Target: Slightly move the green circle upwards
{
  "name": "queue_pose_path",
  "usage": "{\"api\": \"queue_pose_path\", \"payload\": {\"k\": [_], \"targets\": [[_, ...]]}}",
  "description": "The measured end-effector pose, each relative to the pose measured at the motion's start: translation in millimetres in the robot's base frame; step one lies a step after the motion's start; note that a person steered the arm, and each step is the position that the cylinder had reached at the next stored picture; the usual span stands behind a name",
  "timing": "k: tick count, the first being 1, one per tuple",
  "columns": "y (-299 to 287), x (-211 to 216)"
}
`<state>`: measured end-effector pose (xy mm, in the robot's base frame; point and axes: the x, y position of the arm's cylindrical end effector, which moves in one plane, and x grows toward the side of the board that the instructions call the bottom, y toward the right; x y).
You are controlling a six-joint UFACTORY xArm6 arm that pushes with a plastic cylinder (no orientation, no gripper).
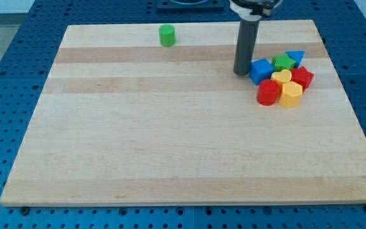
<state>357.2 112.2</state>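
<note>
The green circle [166, 35] is sitting alone near the view's top edge of the wooden table [170, 140], left of centre and well apart from everything else. Moving toward the view's right, my tip [242, 72] is resting on the table, far from the green circle and just beside the left face of a blue cube [260, 70]; whether it is touching the cube cannot be told. There are no fingers on this rod, so nothing is being grasped. Further right, a tight cluster is lying together: a red cylinder [268, 93], a yellow heart-like block [281, 77], a yellow hexagon [291, 94], a green star-like block [283, 62], a blue triangle [295, 56] and a red block [303, 77].
</note>
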Motion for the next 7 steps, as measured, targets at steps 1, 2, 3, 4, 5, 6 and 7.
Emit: {"api": "queue_pose_path", "payload": {"k": [1,2,3,4,5,6,7], "targets": [[18.9,0.0],[-16.1,-1.9],[-96.2,-13.4],[-149.3,-40.3],[-162.7,-51.1],[-219.0,-52.3],[-235.7,-76.3]]}}
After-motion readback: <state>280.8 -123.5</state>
